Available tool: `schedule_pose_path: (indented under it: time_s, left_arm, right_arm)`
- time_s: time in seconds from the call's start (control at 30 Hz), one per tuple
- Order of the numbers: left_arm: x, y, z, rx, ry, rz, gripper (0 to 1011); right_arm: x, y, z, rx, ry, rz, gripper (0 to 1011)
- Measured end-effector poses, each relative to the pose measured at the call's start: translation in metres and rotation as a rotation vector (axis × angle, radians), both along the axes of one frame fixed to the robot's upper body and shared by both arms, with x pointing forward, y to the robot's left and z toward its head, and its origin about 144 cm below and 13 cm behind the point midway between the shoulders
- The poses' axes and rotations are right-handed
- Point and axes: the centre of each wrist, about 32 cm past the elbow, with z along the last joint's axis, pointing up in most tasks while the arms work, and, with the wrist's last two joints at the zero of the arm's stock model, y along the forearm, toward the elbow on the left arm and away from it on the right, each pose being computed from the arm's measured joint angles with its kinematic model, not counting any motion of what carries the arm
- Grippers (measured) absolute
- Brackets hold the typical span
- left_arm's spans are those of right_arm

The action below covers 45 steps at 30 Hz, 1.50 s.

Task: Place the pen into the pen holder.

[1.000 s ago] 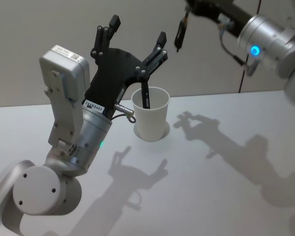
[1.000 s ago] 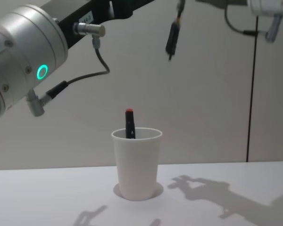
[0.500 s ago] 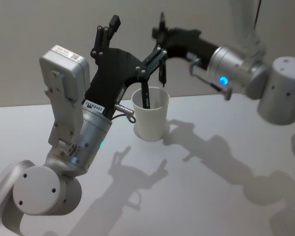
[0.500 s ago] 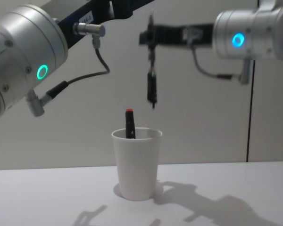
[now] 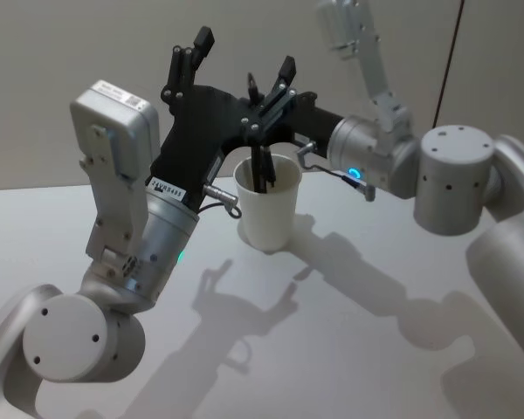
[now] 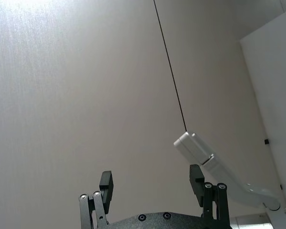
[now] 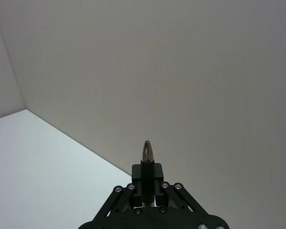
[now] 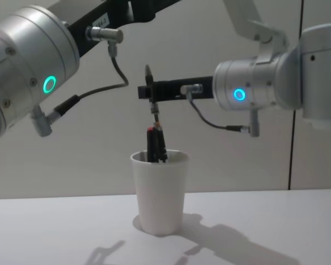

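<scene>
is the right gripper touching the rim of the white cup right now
Apart. The chest view shows the right gripper shut on a pen well above the cup, with wall visible between.

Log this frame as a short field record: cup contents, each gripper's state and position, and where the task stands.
pen holder: white cup upright on the table
already in cup: pen with red cap leaning inside
right gripper: shut on a second pen, directly above the cup
second pen: hanging vertically, lower part dipping into the cup mouth
left gripper: open, raised beside and above the cup, holding nothing
task stage: second pen partly inserted, not yet released
</scene>
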Motion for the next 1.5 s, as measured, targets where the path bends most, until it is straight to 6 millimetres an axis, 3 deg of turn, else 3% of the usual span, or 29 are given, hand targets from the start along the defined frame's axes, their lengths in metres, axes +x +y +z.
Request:
schedule_pose_path:
  time_s: [0.33, 0.67, 0.8, 1.23, 1.33, 1.5]
  left_arm:
    - [0.0, 0.0, 0.0, 0.0, 0.0, 0.0, 1001]
    - [0.0, 0.0, 0.0, 0.0, 0.0, 0.0, 1001]
    - [0.0, 0.0, 0.0, 0.0, 0.0, 0.0, 1001]
    - [0.0, 0.0, 0.0, 0.0, 0.0, 0.0, 1001]
    - [0.0, 0.0, 0.0, 0.0, 0.0, 0.0, 1001]
    - [0.0, 0.0, 0.0, 0.0, 0.0, 0.0, 1001]
  right_arm:
    - [0.009, 0.01, -0.006, -0.024, -0.009, 0.009, 131]
    - [0.012, 0.015, -0.008, -0.035, -0.012, 0.014, 387]
    - [0.013, 0.016, -0.009, -0.037, -0.014, 0.016, 554]
    - [0.008, 0.012, -0.001, -0.034, -0.048, 0.011, 932]
    - [0.004, 0.008, 0.004, -0.032, -0.074, 0.002, 1001]
    - [-0.005, -0.001, 0.014, -0.031, -0.122, -0.018, 1001]
